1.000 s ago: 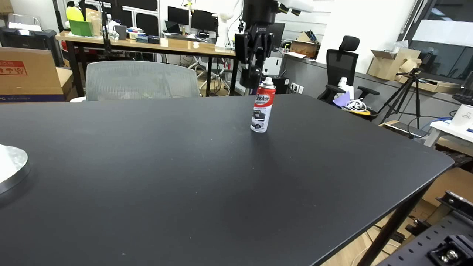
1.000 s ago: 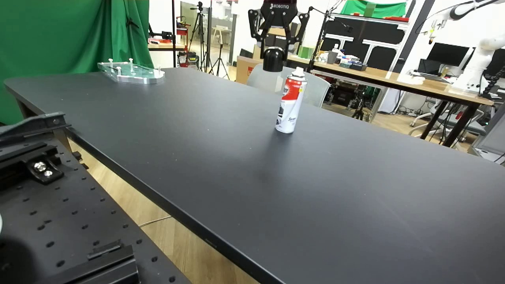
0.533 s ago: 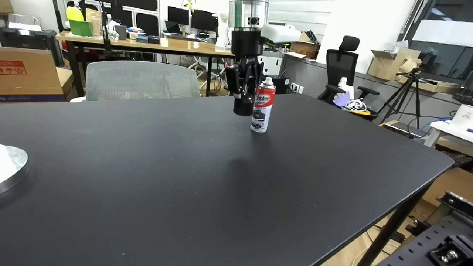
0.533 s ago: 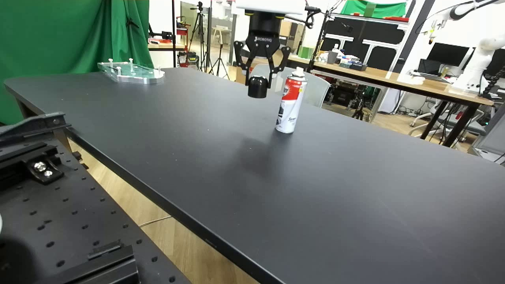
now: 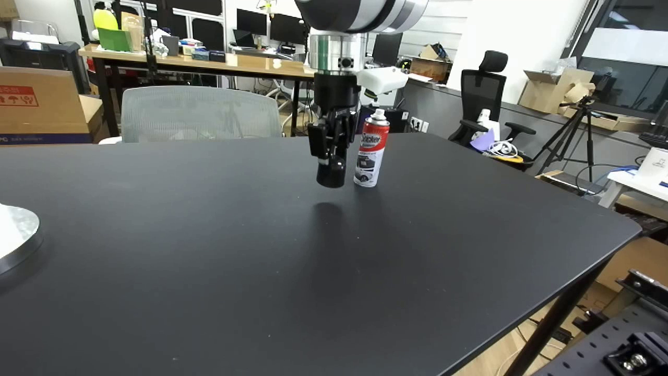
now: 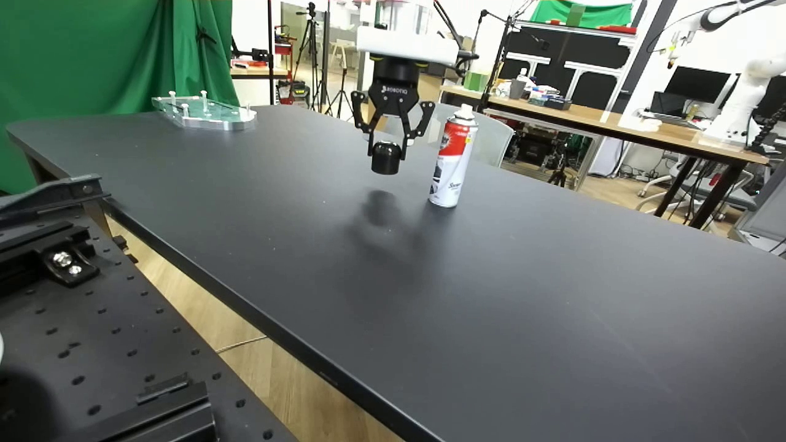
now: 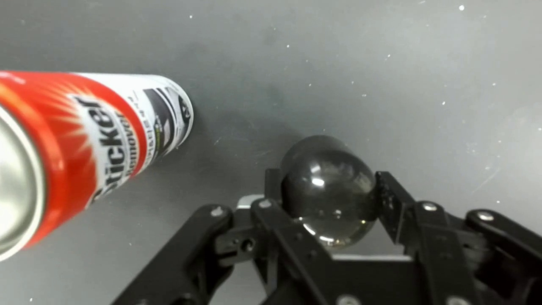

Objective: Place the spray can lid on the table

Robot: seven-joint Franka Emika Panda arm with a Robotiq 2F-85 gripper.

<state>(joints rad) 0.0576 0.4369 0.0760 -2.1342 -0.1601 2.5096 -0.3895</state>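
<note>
Lid [image 7: 328,190] aloft, set-down due

The jaws pinch the lid; below them, apart from it, lies the table [image 6: 522,282]; beside them stands the can [image 7: 103,131]. Placing seems the step in hand: next, descend gently to contact, then spread.

Spray can [image 6: 454,161] on the table [image 6: 528,294], lid [image 6: 385,161] aloft beside it.

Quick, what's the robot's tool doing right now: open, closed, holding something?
Tool: closed, holding the black spray can lid just above the table.
</note>
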